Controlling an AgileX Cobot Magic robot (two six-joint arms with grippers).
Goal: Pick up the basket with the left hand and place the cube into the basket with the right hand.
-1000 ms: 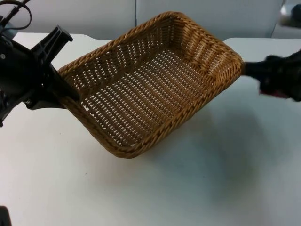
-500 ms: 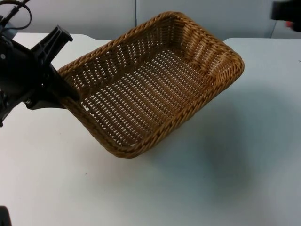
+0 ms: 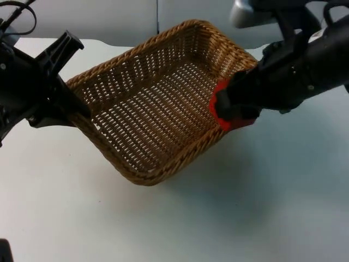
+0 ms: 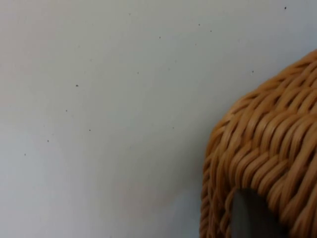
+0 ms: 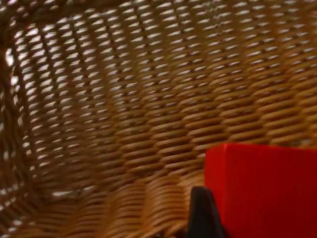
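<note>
A brown wicker basket (image 3: pixel 147 109) hangs tilted above the white table, and my left gripper (image 3: pixel 76 112) is shut on its left rim. The left wrist view has the woven rim (image 4: pixel 267 148) close up over the table. My right gripper (image 3: pixel 229 109) is shut on a red cube (image 3: pixel 223 106) and hovers over the basket's right rim. In the right wrist view the red cube (image 5: pixel 265 191) sits beside a black fingertip (image 5: pixel 200 210), with the basket's woven floor (image 5: pixel 148 89) beneath it.
The white table (image 3: pixel 245 207) spreads out in front of and below the basket. A grey partition wall (image 3: pixel 120 16) closes off the back.
The right arm has swung in from the upper right with the red cube and now hangs over the basket's right rim. The basket has stayed in nearly the same place.
</note>
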